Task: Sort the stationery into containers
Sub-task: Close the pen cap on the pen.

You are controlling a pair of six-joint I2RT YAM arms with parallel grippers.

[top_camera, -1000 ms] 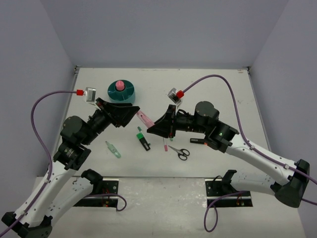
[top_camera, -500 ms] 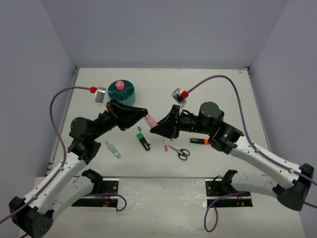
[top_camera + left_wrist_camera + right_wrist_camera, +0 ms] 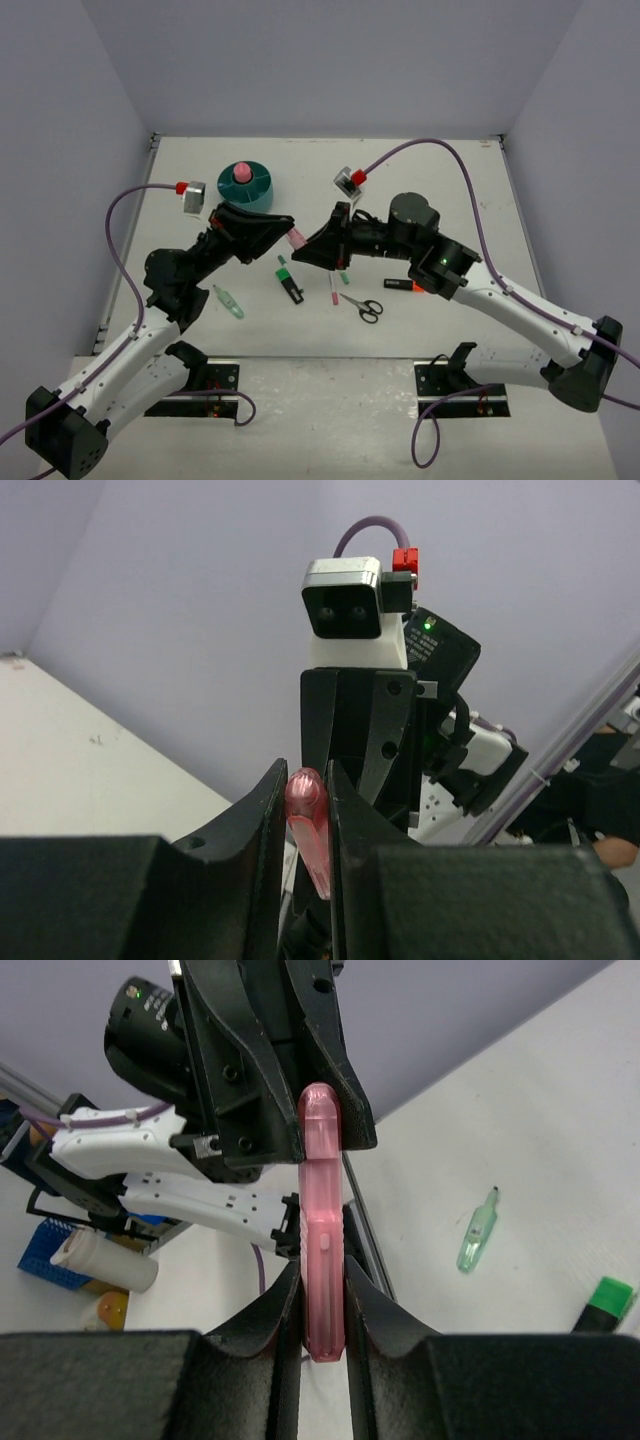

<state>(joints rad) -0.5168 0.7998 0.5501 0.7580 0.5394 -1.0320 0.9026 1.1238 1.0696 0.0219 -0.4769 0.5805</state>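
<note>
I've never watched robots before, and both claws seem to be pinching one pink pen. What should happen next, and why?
Probably the right gripper should open. Both it and the left gripper are shut on the pink marker in midair, and the teal organizer stands nearer the left one.

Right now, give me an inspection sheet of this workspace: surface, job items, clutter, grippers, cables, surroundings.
Surface: white table.
Job's things: pink marker in midair; pink roll in the middle of the teal organizer; scissors, black-and-green marker, pale green pen, black-and-orange marker loose on the table.
Clutter: nothing seen.
Grippers: left gripper and right gripper both shut on the pink marker.
Cables: purple cables arch over both arms.
Surroundings: plain lilac walls.
</note>
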